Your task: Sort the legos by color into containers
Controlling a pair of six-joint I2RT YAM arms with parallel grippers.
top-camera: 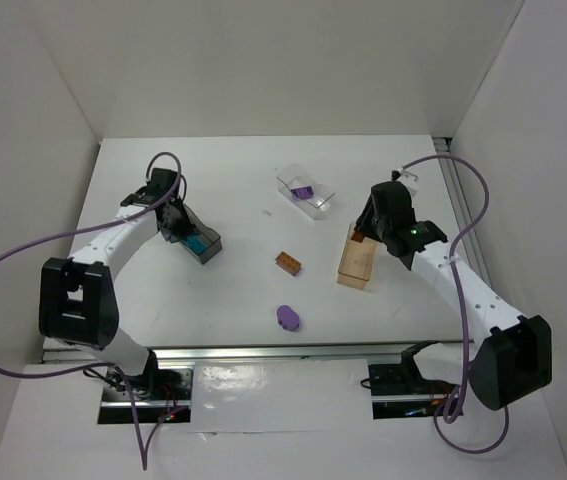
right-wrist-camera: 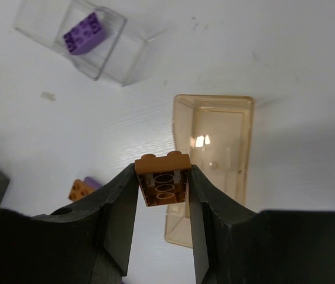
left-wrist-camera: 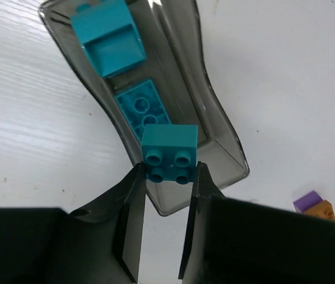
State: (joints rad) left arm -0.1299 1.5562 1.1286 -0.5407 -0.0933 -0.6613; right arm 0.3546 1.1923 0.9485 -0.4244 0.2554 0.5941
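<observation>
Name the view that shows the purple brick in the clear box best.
Right wrist view: the purple brick looks largest, its studs visible inside the clear box. The top view shows it small; the left wrist view misses that box.

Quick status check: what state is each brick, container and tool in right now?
left tool: shut on teal brick
right tool: shut on orange-brown brick
grey container: holds two teal bricks
tan container: empty
clear container: holds a purple brick
loose orange brick: lying on the table
purple oval: lying on the table
</observation>
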